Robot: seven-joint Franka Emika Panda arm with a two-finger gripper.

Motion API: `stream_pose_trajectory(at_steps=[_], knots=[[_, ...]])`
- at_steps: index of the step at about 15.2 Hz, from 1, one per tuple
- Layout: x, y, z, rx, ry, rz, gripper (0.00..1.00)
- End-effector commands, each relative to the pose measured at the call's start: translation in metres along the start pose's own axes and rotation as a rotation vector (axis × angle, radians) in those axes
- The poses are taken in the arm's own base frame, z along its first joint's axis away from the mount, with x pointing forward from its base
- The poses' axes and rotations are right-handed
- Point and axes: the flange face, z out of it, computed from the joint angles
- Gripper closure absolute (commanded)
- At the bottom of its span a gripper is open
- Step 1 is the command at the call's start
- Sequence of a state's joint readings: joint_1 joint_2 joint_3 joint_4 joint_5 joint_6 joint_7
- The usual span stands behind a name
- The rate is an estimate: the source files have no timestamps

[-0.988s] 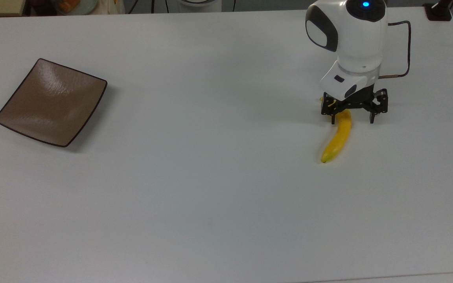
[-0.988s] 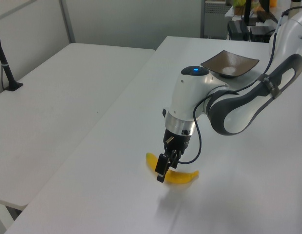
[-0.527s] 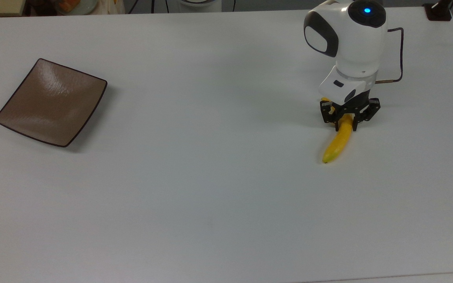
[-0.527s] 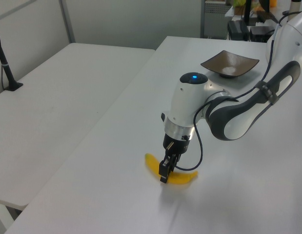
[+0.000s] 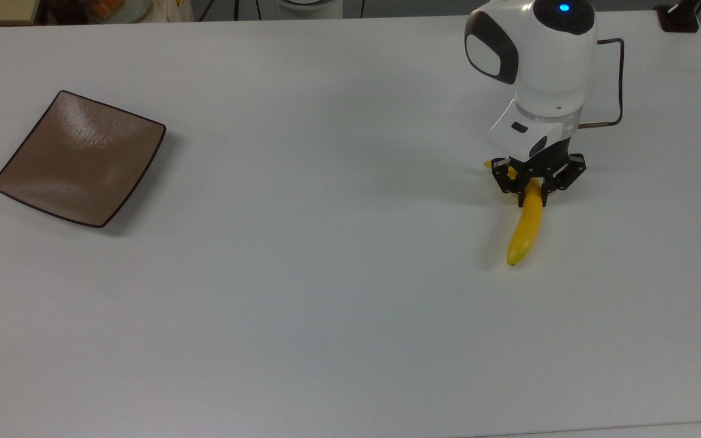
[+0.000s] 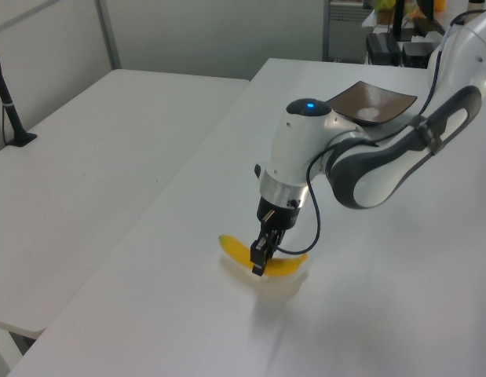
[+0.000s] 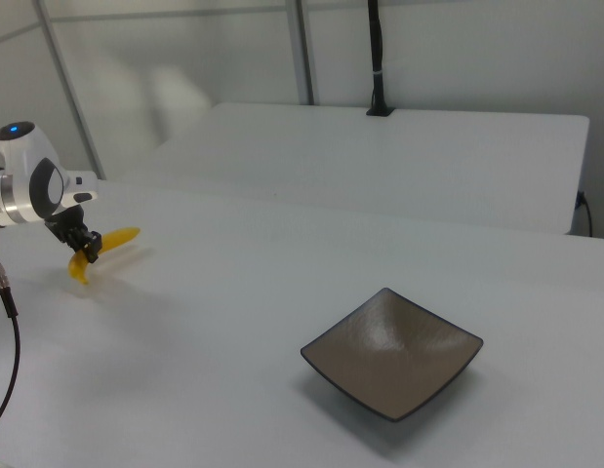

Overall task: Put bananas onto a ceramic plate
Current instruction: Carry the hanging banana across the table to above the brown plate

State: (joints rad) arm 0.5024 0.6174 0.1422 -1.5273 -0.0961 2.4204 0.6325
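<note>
Top view: banana clamped btwn 2 fingers, around its middle.

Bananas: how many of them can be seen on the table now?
1. The banana is at the top view's right, gripped around its middle by the gripper, far from the plate. No others appear.

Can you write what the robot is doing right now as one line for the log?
phase: lifting | gripper: shut on banana | banana: just off table | ceramic plate: empty, far toward the top view's left
</note>
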Motion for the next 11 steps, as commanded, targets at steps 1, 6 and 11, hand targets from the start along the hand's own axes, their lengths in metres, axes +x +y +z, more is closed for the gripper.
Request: stream_pose_trajectory(at_steps=[1,6,11], knots=[[0.006,0.022,-0.039,-0.089,-0.096,-0.137,0.94],[0.030,0.070,-0.085,-0.174,-0.212,-0.266,0.95],[0.057,0.162,-0.124,-0.256,-0.296,-0.360,0.95]])
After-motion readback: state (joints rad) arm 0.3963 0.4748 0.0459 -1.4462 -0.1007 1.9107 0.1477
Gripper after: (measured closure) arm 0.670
